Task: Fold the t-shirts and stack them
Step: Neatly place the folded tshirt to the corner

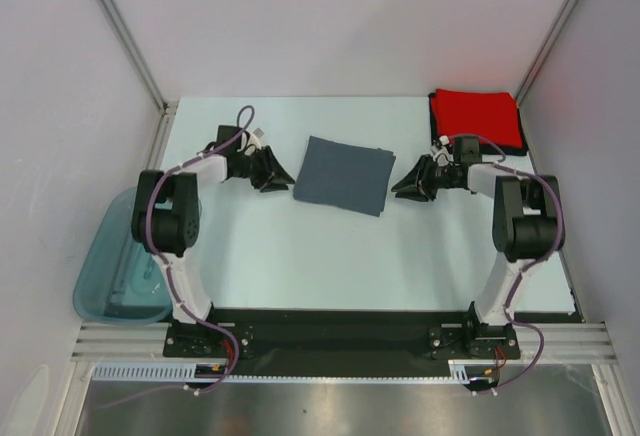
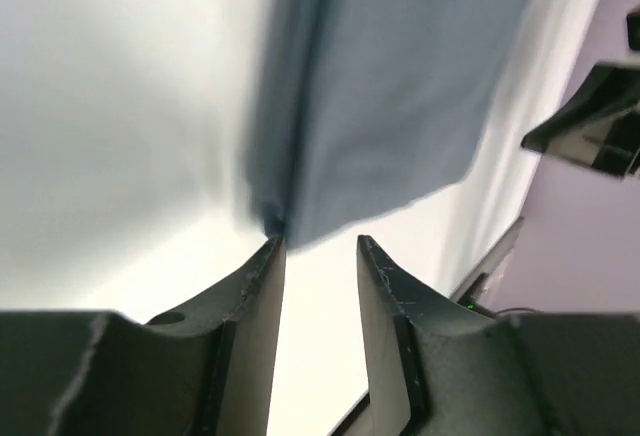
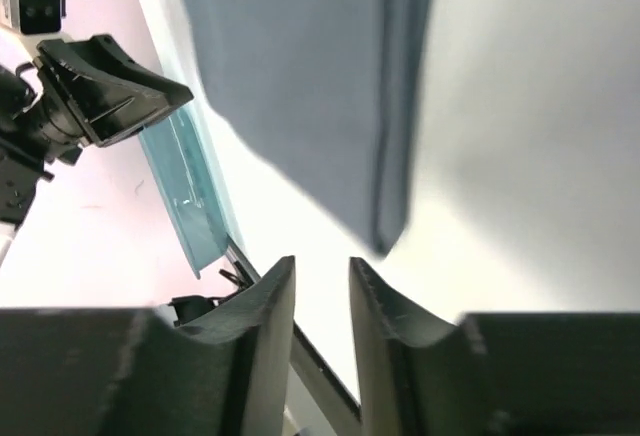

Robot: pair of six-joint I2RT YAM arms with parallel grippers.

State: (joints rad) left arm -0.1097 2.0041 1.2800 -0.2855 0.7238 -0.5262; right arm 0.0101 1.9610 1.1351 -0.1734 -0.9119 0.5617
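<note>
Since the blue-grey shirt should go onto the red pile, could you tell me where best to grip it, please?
I would take the blue-grey t-shirt by its left and right edges, one gripper sliding in low from each side. It lies flat as a folded rectangle, so only its edges offer a pinch, and the open left gripper and right gripper face those edges.

The slate blue-grey t-shirt [image 1: 340, 174] lay flat before me near the middle of the table [image 1: 300, 256], folded into a near-square packet and turned slightly askew. One layered fold edge showed along its side. Well apart, at my far right corner, the bright red t-shirt [image 1: 477, 116] sat folded into a rectangle on the black t-shirt [image 1: 510, 147], of which I saw only a thin edge.
</note>
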